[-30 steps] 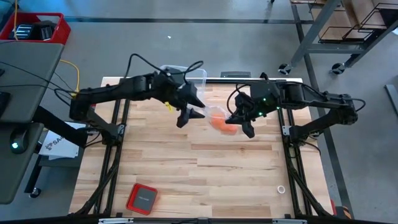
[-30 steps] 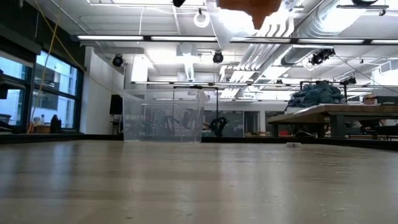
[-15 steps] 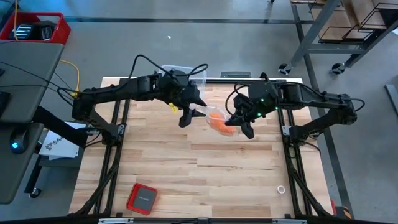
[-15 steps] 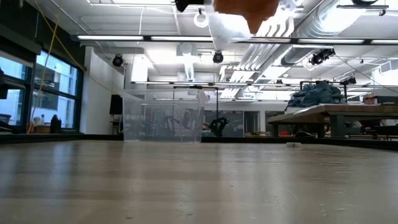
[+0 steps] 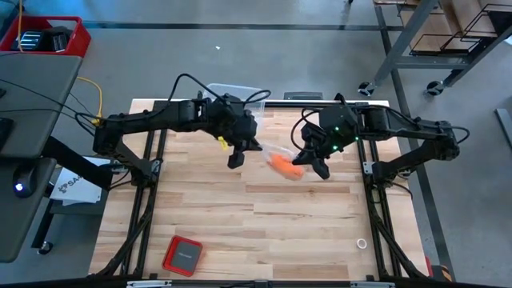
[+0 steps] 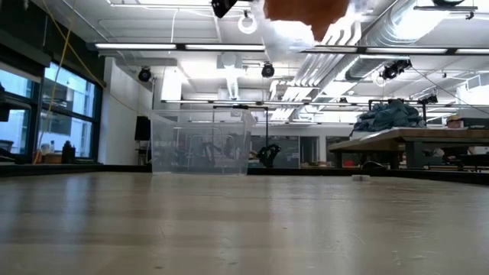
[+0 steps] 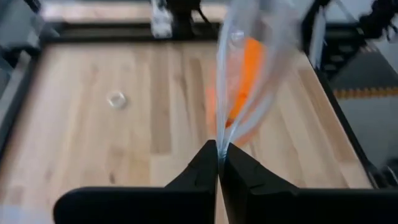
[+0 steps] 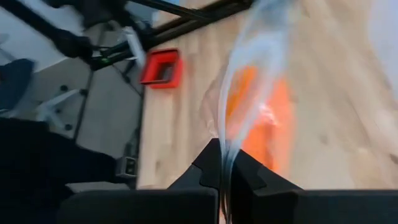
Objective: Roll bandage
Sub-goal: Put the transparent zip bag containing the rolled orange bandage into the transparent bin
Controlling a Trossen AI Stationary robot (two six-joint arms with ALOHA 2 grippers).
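Orange bandage [image 5: 286,166] in clear bag [image 7: 249,68] — both tools pinching it

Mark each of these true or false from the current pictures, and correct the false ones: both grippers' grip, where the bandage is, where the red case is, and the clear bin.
1. Both grippers are pinching the clear plastic bag. True: the left gripper and the right gripper each have their fingers shut on its film.
2. The orange bandage lies bare on the table. False: it sits inside the bag, held up above the table.
3. The red case is held by the left gripper. False: it lies on the table near the front left corner.
4. A clear bin stands at the table's far edge. True.
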